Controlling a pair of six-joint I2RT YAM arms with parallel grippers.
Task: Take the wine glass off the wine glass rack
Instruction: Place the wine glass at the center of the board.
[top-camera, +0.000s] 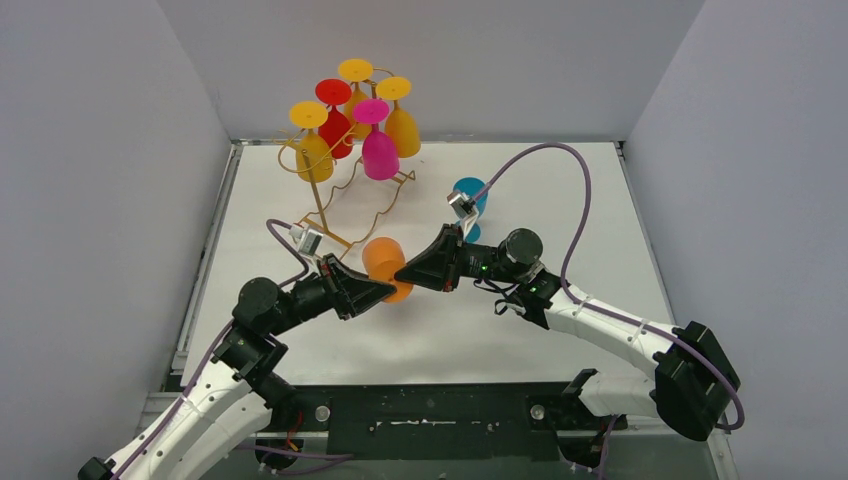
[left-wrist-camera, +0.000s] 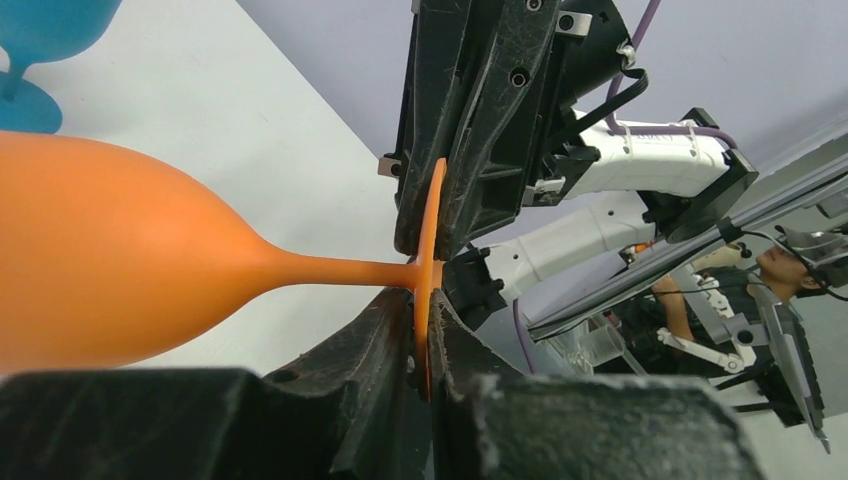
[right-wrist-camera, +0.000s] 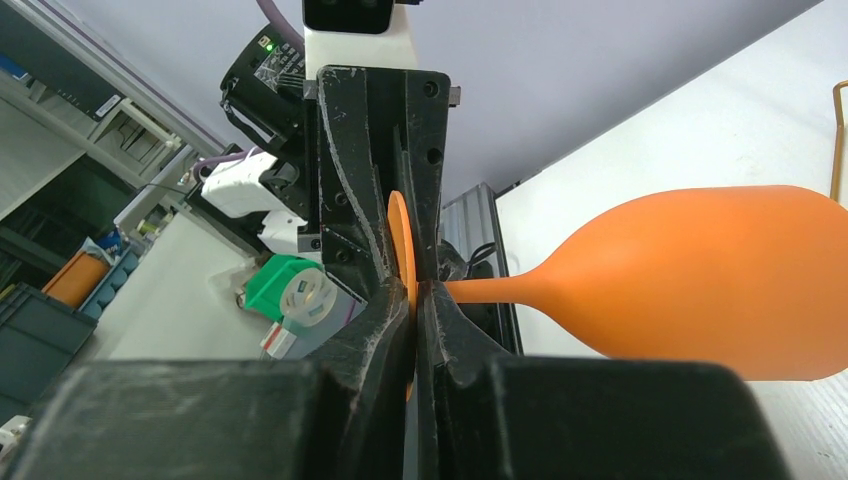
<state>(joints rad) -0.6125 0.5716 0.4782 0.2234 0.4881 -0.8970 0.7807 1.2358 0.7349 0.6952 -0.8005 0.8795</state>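
Two grippers share the glass (top-camera: 383, 258) foot, off the rack (top-camera: 321, 208): right gripper (right-wrist-camera: 415, 300) clamped on it, left gripper (left-wrist-camera: 425, 338) around it, hold unclear. Next, we judge, one releases.

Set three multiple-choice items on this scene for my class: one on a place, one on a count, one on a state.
1. The wine glass rack holds: A three glasses; B five; C seven.
2. The blue wine glass stands: A on the rack; B on the table; C in a gripper.
3. The orange wine glass is: A hanging; B standing; C gripped by its foot.
Key: B, three yellow glasses, one red glass, one pink glass; B, it stands right of the rack; C, the right gripper jaws clamp its foot.
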